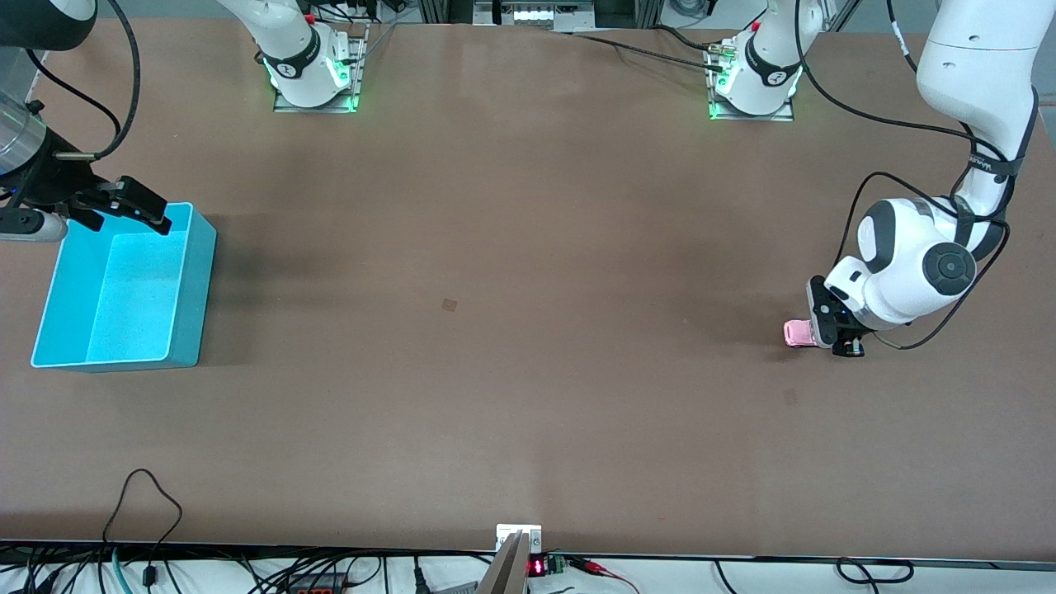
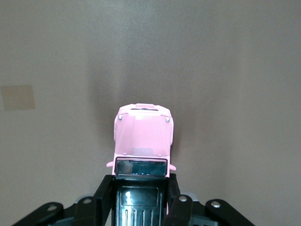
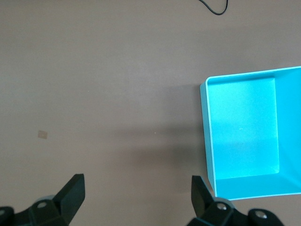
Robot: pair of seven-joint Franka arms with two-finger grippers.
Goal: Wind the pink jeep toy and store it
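Pink plastic marked the task's thing: the pink jeep toy (image 1: 797,333) sat on the brown surface (image 1: 528,330) toward the left arm's end, well apart from the cyan bin (image 1: 190,280) at the right arm's end. The left end effector (image 1: 829,338) was down at the surface with its fingers (image 2: 106,195) clamped together on the rear part of the pink jeep toy (image 2: 143,136), one finger on each side of the body. In the left wrist view the toy's hood pointed away from the end effector, its dark windshield lay just ahead of the fingers, and its black roof panel sat between them. Whether the wheels touched the surface could not be told. The right end effector (image 1: 132,206) hung over the edge of the cyan bin nearest the arms' bases, waiting, with its fingers (image 3: 70,193) spread wide apart and nothing between them. In the right wrist view the cyan bin (image 3: 209,155) showed a bare bottom. A small pale patch (image 1: 449,304) lay on the surface about midway between the bin and the toy.
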